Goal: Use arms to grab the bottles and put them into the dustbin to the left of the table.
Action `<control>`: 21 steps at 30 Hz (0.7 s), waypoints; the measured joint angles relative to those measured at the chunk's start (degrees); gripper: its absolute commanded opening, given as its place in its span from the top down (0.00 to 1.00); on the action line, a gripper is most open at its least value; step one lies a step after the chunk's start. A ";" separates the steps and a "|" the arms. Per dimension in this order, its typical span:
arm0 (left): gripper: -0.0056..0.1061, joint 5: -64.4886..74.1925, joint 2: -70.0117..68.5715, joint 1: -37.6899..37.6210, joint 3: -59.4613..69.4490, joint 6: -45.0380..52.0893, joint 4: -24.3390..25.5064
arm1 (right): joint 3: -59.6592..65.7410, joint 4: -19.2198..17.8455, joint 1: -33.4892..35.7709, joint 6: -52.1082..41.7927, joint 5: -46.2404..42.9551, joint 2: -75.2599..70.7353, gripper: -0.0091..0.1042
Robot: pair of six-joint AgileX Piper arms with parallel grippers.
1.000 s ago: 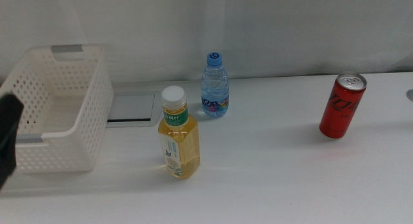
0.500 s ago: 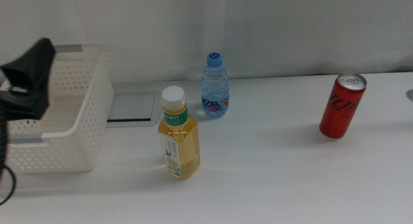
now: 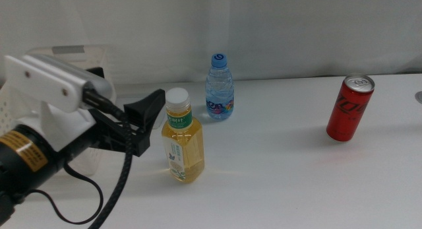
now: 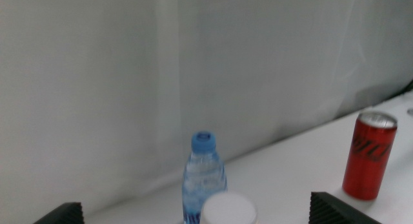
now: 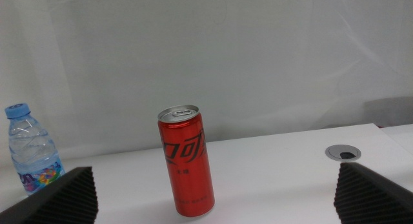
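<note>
No words or numbers can be read with certainty: black lettering is seen on the red soda can [image 5: 186,163], print on the yellow bottle's green label [image 3: 178,148] and the arm's yellow sticker [image 3: 23,154] is too small.

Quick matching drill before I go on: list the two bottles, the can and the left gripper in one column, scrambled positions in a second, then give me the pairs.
Things:
1. yellow-liquid plastic bottle with white cap and green label
2. small clear bottle with blue cap
3. red soda can
4. left gripper with black jaws

Places:
A. alone on the right part of the white table
B. far side, close to the white back wall
C. open, just left of the white cap
D. nearest the camera, mid-table, upright

Pairs: 1-D, 2-B, 3-A, 4-C. The right gripper waits, facing the can.
</note>
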 measured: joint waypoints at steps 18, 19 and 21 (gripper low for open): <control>0.14 -18.17 3.97 -0.12 19.63 -2.07 0.32 | 0.00 0.00 0.00 0.00 0.00 0.00 0.01; 0.14 -18.17 4.36 -0.12 19.84 -3.10 1.12 | 0.00 0.00 0.00 0.00 0.00 0.00 0.01; 0.14 -18.17 4.78 -0.12 19.84 -3.84 1.65 | 0.00 0.00 0.00 -0.17 0.00 0.00 0.01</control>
